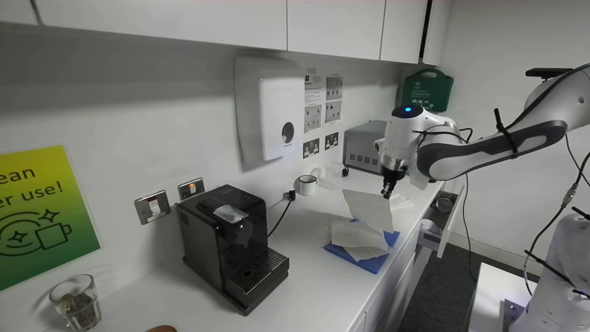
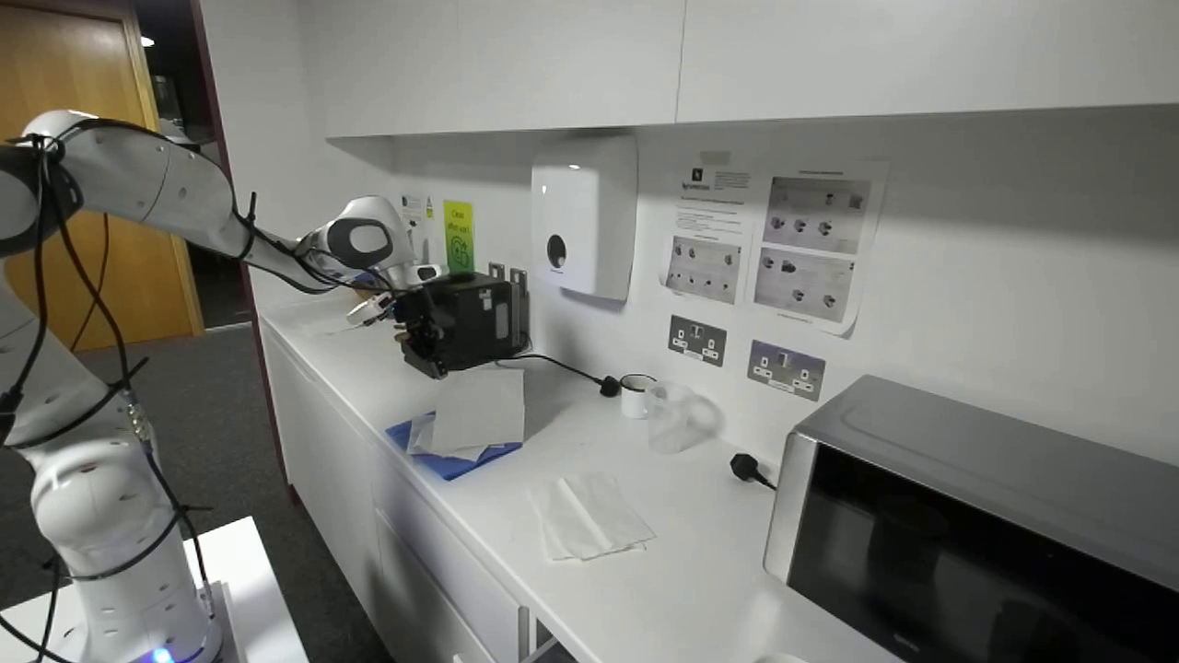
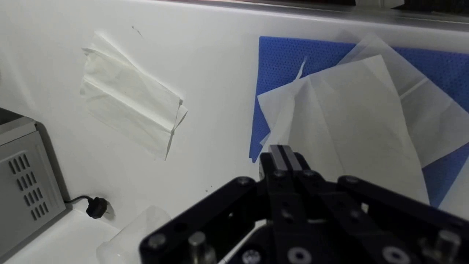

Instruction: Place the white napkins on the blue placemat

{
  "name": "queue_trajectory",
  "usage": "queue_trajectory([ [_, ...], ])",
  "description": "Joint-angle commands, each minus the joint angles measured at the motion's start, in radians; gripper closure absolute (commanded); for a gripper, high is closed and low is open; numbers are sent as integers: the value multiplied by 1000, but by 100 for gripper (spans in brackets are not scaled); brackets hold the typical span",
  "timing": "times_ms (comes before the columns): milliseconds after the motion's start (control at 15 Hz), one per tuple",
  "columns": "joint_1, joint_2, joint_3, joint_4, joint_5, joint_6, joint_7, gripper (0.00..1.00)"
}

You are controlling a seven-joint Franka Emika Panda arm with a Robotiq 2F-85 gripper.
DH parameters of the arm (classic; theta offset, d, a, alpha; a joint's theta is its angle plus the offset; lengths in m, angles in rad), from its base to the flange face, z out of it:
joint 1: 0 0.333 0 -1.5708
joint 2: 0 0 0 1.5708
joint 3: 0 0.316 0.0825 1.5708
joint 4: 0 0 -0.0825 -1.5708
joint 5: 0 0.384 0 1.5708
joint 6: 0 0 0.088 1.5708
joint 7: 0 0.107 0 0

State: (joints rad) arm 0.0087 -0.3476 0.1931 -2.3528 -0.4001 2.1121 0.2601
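The black two-fingered gripper (image 3: 281,148) is clamped, fingers (image 3: 278,157) together, on a thin white paper napkin (image 3: 351,128) hanging over the dimpled blue rectangular placemat (image 3: 289,51), where more white napkin paper (image 3: 432,121) lies, while creased white napkins (image 3: 128,97) rest apart on the smooth white counter (image 3: 216,80).

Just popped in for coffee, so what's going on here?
A robot arm has its fingers shut on a napkin, which hangs at least partly over the blue placemat; I can't tell if its lower edge touches anything. At least one other napkin lies on the placemat. More napkins lie on the counter, between the placemat and the microwave. The job looks partway done: the held one is not yet released.
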Motion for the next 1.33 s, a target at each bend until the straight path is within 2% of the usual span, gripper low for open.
queue_trajectory([
  [0,20,-1,8,20,-13,-48,-4,100],
  [600,61,45,-1,60,38,-88,-60,100],
  [1000,72,94,-5,131,103,-135,-95,100],
  [1067,73,101,-5,143,105,-146,-101,75],
  [1133,74,109,-4,153,106,-157,-104,72],
  [1267,76,119,-4,169,107,-176,-107,58],
])
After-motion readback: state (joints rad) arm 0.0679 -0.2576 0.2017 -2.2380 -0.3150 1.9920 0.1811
